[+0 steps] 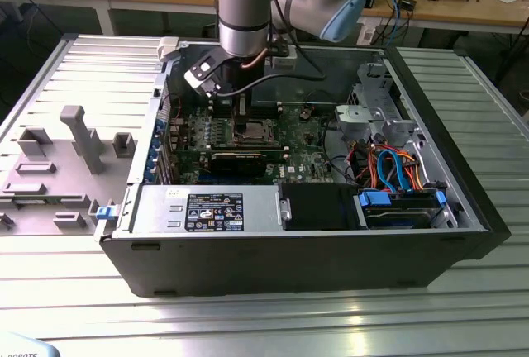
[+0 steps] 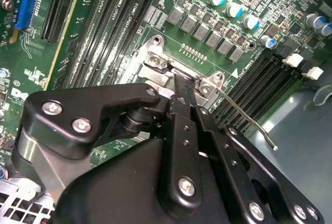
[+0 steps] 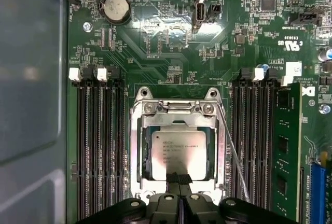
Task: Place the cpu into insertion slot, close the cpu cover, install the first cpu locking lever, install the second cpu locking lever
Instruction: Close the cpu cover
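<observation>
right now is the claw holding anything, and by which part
Nothing is held: the claw is shut empty, tips at the edge of the cpu cover over the cpu.

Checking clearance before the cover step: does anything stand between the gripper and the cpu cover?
Nothing visible does. In the first wrist view the gripper tips sit right at the cpu cover edge, over the seated cpu; the thin locking lever lies alongside.
</observation>
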Motion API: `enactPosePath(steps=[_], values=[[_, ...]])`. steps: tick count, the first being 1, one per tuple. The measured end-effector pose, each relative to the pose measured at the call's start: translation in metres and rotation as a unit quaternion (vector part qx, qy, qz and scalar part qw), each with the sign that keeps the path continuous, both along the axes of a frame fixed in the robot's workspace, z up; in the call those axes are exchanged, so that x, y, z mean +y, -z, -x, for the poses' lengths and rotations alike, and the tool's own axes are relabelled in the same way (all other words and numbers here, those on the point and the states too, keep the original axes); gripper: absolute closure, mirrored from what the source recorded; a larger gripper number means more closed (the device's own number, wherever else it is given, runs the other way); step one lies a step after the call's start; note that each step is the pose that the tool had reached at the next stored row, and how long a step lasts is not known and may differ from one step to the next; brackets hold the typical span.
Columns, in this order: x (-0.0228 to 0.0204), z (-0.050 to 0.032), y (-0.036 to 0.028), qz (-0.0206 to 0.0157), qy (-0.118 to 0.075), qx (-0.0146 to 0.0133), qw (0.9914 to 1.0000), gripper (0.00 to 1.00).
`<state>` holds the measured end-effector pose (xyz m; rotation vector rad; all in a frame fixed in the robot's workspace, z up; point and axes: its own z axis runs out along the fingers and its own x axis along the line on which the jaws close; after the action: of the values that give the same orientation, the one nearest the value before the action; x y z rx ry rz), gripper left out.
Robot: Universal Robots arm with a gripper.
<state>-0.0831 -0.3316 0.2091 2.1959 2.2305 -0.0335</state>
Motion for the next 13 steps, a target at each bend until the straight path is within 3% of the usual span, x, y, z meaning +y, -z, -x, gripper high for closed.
enactPosePath(steps=[5,9,13], values=[[0.0000,0.0030,-0.0028,0.0000,0.000,0.0000,1.00000,0.89],[0.0000,0.0057,0.0026,0.0000,0.000,0.0000,1.00000,0.89],[0.0000,0.0058,0.0020,-0.0010,0.000,0.0000,1.00000,0.89]])
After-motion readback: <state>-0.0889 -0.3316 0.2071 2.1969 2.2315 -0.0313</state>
